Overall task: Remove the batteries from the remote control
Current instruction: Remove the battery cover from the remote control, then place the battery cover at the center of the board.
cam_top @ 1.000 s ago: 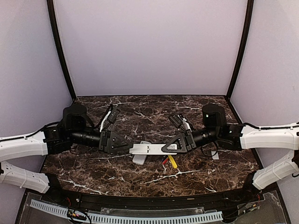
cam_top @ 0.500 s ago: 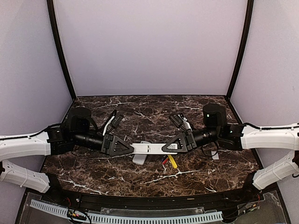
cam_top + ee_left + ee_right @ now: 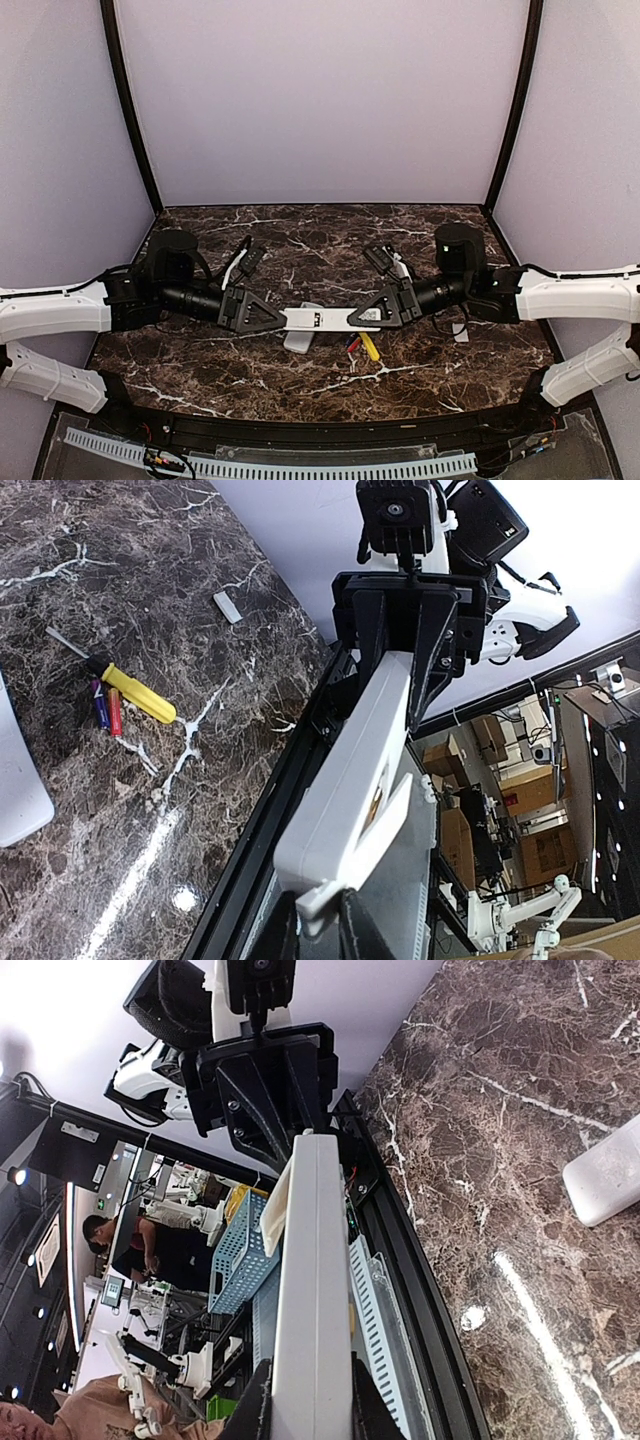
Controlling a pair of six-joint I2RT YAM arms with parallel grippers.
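The white remote control (image 3: pixel 322 318) hangs level above the table, held between both arms. My right gripper (image 3: pixel 354 316) is shut on its right end, the body clamped between the fingers (image 3: pixel 310 1405). My left gripper (image 3: pixel 284 319) is shut on a small tab of the remote's battery cover (image 3: pixel 322 920), which stands slightly ajar from the remote control (image 3: pixel 365 770). Two batteries (image 3: pixel 108 708), red and blue, lie on the marble beside the yellow-handled screwdriver (image 3: pixel 140 692); from above, the batteries (image 3: pixel 351 343) show just below the remote.
A second white flat piece (image 3: pixel 300 338) lies on the table under the remote. A small white cover (image 3: pixel 227 607) lies near the right arm. The table's black front rail (image 3: pixel 420 1260) runs in front of the held remote.
My left gripper slid right onto the remote's left end and closed on the cover tab. The right gripper and remote stayed still.
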